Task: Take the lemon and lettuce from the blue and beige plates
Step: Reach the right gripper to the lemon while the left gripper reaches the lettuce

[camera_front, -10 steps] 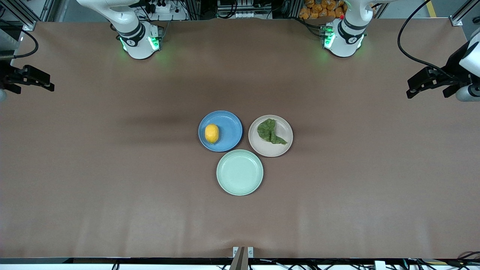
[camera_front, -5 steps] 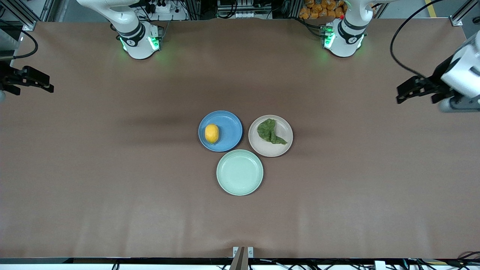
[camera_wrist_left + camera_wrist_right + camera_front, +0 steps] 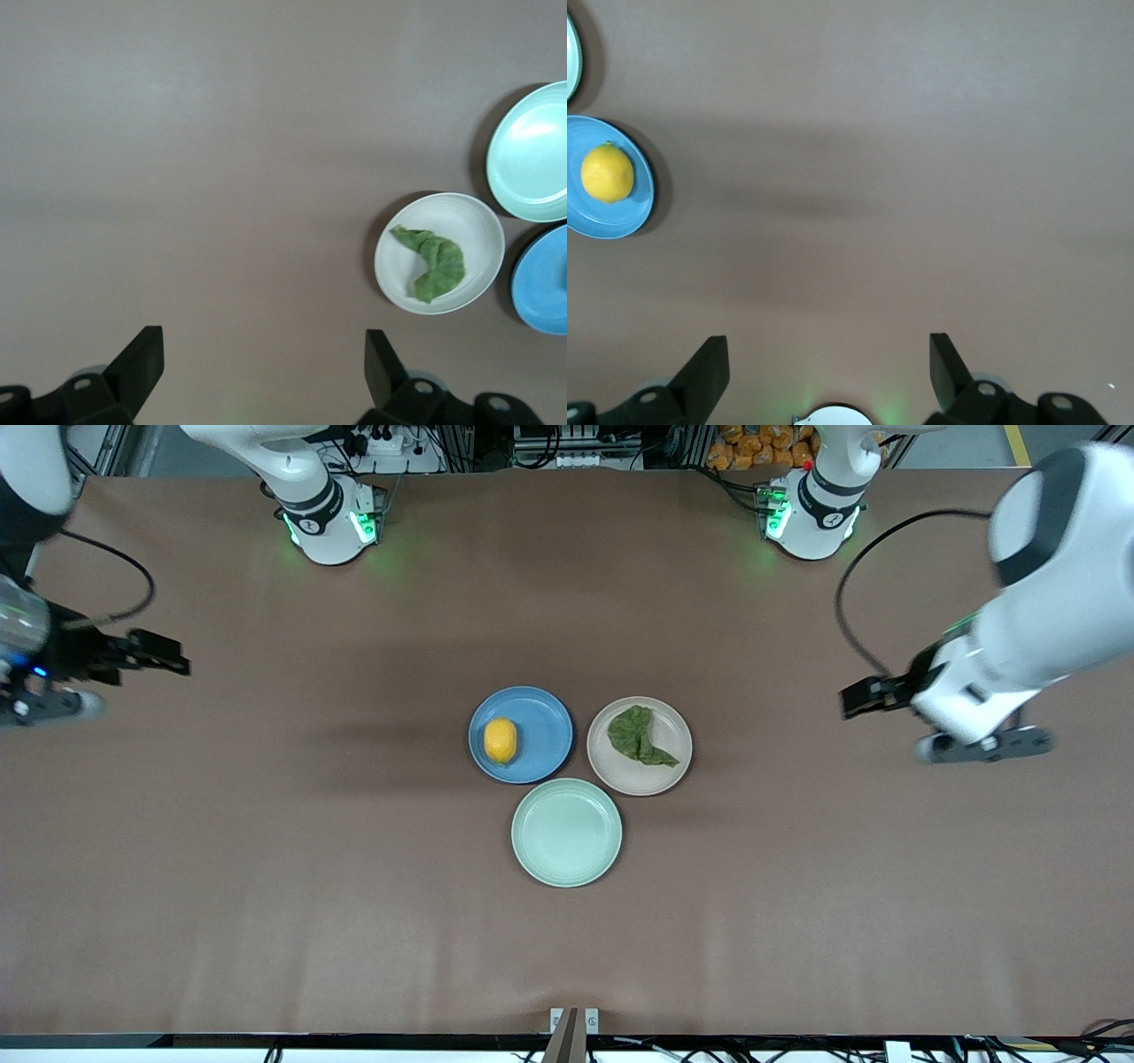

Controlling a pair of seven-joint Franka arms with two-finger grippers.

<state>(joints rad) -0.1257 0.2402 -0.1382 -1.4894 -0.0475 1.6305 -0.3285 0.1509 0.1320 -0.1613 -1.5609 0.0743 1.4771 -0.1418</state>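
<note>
You'd swung both open claws inward: left claw (image 3: 858,695) toward the lettuce (image 3: 640,735), right claw (image 3: 168,662) toward the lemon (image 3: 500,740); nothing grabbed yet.

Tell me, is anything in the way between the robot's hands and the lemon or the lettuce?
Nothing visible is. Bare table lies between the open right gripper and the lemon on the blue plate, and between the open left gripper and the lettuce on the beige plate.

2 white Franka arms w/ dark grey joint bands; bases lit w/ green LEDs. Black cable loops off each wrist. Left gripper (image 3: 858,698) & right gripper (image 3: 168,660): black bodies, black wedge fingers (image 3: 142,361). Blue light on right wrist.
</note>
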